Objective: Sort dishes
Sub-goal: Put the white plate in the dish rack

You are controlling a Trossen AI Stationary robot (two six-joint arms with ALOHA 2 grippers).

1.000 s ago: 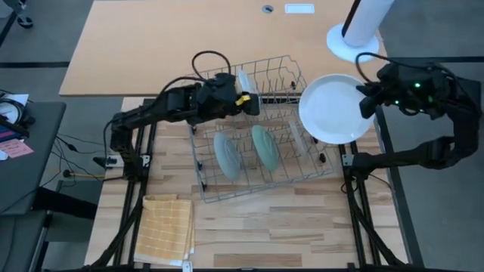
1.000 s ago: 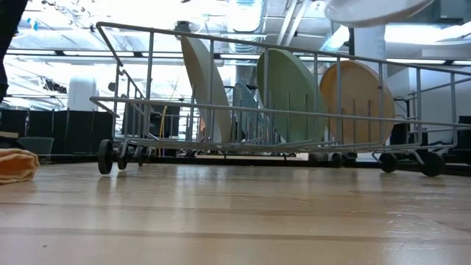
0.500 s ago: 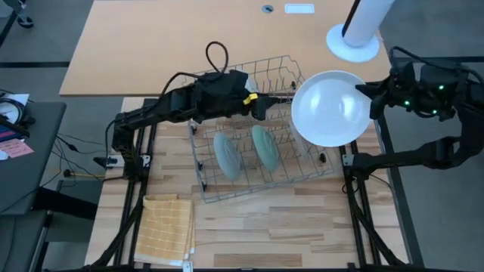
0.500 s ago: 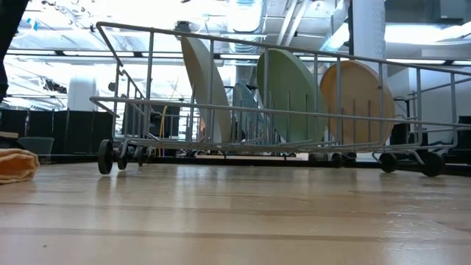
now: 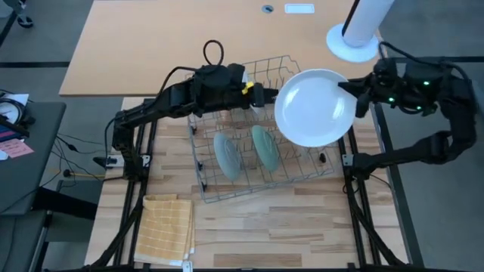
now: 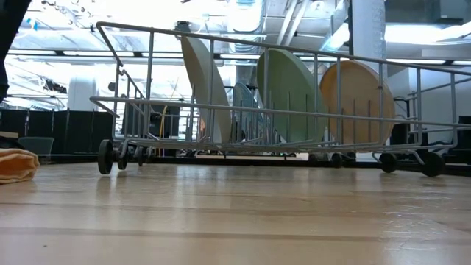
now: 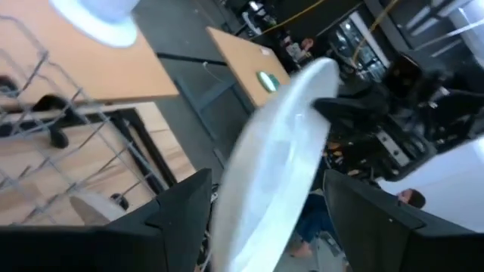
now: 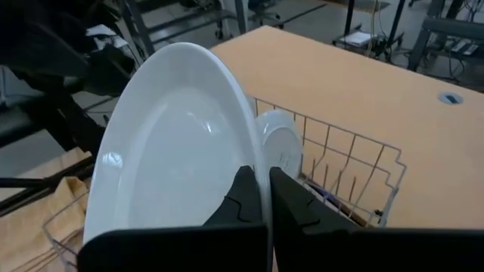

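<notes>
A white plate hangs in the air above the right end of the grey wire rack, its face tipped up. My right gripper is shut on its right rim. My left gripper is open at the plate's left rim. In the left wrist view its two fingers stand on either side of the plate, and I see no touch. Two teal plates stand on edge in the rack. The low view also shows a pale plate and an orange-beige plate standing there. My right gripper pinches the white plate's rim between its two fingers, one on the plate's face and one on its back. The fingers come level from the table's right side. The plate is lifted clear above the rack, tilted.
A yellow checked cloth lies at the table's near left. A white paper-towel roll stands on the far tabletop behind the rack. Bare wood lies in front of the rack.
My right gripper has carried the white plate up and toward the table's left, over the rack's right end, so that it has left the low view. My left gripper has moved right toward the plate, and its open fingers now flank the rim.
</notes>
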